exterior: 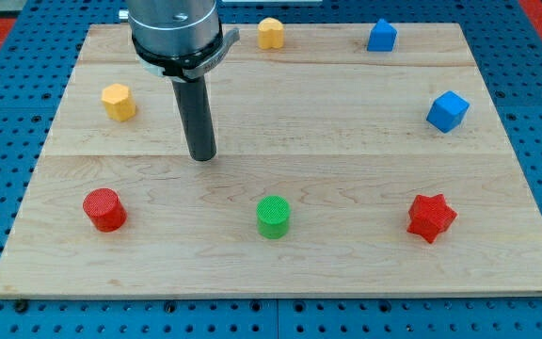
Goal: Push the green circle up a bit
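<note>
Green circle (273,216): upright cylinder, round face up, no long axis or heading evident; low on the desk (346,141), centre-bottom. My tip (201,156) rests up and to the view's left, well apart. End effector is a bare rod; nothing pinched.

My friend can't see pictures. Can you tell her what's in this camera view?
A dark rod reaches down onto a wooden board, my tip above and left of the green circle, not touching it. A red circle and red star flank the green one; two yellow blocks and two blue blocks sit nearer the top.
</note>
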Controlling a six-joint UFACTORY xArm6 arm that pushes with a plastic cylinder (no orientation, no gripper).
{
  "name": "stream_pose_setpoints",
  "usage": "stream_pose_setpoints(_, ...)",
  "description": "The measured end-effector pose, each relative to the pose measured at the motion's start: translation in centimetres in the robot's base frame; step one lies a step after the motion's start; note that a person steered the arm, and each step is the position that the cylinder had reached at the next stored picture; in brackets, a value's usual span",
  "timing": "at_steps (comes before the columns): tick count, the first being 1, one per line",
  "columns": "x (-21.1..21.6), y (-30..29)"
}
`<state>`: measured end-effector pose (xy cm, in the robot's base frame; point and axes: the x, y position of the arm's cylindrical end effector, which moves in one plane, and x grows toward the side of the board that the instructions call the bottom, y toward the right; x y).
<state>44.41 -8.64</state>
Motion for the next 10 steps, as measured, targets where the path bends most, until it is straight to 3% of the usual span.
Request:
stream_pose_setpoints(3,-1.3,0.6)
stream_pose_setpoints(4,-3.9,6.9)
stream_pose_setpoints(5,0.3,13.9)
stream_pose_setpoints(6,-0.1,18.4)
stream_pose_setpoints(7,2.8,23.0)
stream_pose_setpoints(8,8.5,32.2)
stream_pose_setpoints(9,11.4,34.7)
stream_pose_setpoints(10,15.4,28.8)
